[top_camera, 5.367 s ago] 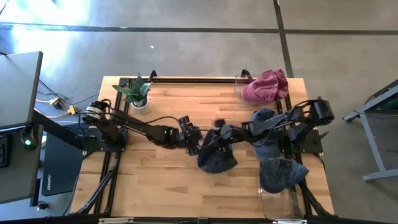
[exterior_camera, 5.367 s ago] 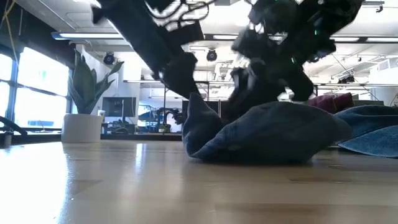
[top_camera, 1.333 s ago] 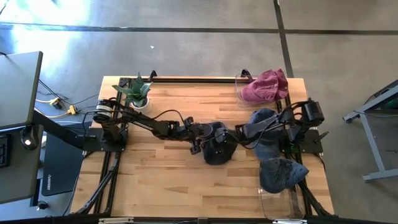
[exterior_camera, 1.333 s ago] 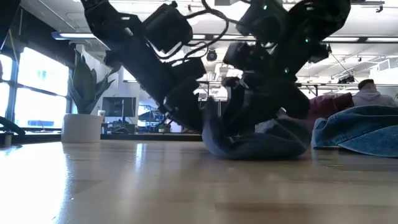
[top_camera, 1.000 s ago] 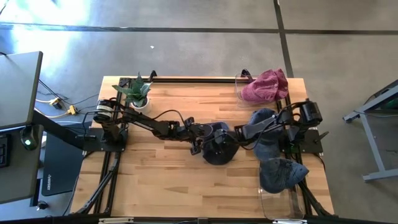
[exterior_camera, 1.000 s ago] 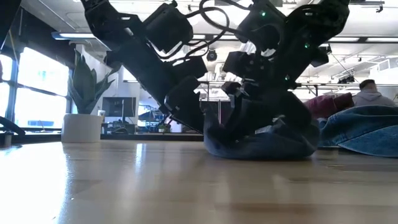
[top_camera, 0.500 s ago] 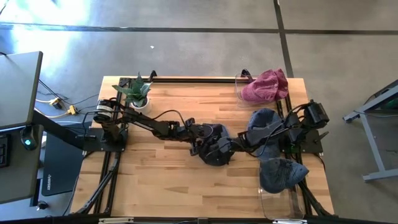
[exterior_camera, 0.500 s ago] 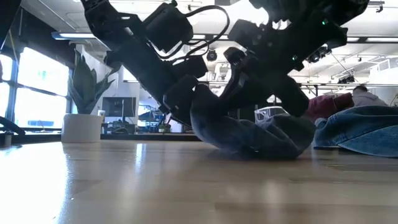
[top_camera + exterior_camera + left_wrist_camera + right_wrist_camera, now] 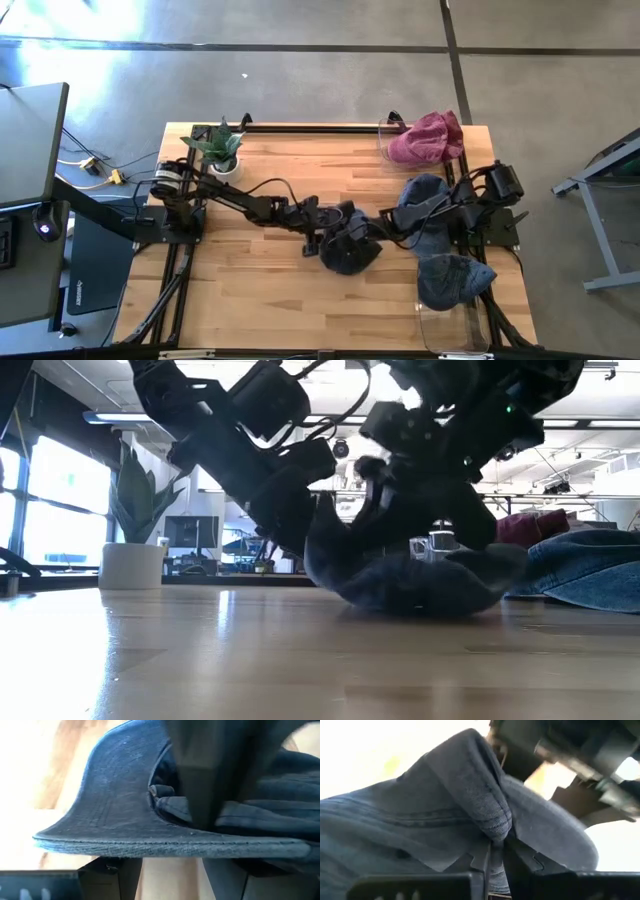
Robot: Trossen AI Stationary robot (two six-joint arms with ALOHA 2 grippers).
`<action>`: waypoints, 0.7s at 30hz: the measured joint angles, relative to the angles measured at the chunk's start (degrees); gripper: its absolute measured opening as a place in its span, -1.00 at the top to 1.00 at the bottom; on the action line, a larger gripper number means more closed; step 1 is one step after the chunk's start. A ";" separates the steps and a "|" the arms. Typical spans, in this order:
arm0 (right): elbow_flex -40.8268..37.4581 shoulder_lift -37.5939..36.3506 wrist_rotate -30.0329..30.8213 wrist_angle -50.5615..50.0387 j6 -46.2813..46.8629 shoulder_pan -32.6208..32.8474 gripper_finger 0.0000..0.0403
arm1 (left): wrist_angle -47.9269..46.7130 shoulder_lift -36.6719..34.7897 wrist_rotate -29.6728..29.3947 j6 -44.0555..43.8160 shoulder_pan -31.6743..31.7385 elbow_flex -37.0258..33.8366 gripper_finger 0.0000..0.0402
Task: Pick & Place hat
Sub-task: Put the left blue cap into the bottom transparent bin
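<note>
Both end effectors, left (image 9: 322, 232) and right (image 9: 372, 228), are at the dark blue denim hat (image 9: 348, 250) mid-table, left part open from 9 o'clock, right pinching it from 3 o'clock; placing is not yet done.

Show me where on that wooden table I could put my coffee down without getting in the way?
Bare wood lies along the table's near edge, below both arms, and between the potted plant and pink hat. The middle is crowded: both grippers meet at the denim hat. More denim hats fill the right side.

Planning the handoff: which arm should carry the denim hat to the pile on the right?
Right. The right gripper pinches the denim hat and is closer to the hat pile.
</note>
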 joint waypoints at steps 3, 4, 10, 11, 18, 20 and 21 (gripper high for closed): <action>0.00 0.78 -2.11 -0.71 1.58 -0.66 0.68 | -0.06 0.02 -0.14 1.63 -0.97 0.00 0.05; 0.00 0.82 -2.05 -1.10 1.93 -0.69 0.61 | -0.03 0.02 -0.44 1.84 -1.06 0.00 0.05; 0.24 -3.79 3.40 -5.21 2.90 0.02 0.12 | -0.24 0.02 -0.57 1.83 -1.39 0.02 0.05; 0.24 -5.41 5.19 -6.58 2.91 0.60 0.06 | -0.26 0.02 -0.57 1.81 -1.39 0.03 0.05; 0.17 -16.66 9.80 -16.31 9.28 4.62 -0.07 | -0.86 0.02 -0.65 1.79 -1.38 0.04 0.05; 0.09 -18.45 5.74 -17.55 10.99 5.10 -0.07 | -0.94 0.02 -0.69 1.79 -1.38 0.04 0.05; 0.10 -18.90 4.25 -17.55 11.70 5.17 -0.07 | -0.90 0.02 -0.73 1.79 -1.38 0.04 0.05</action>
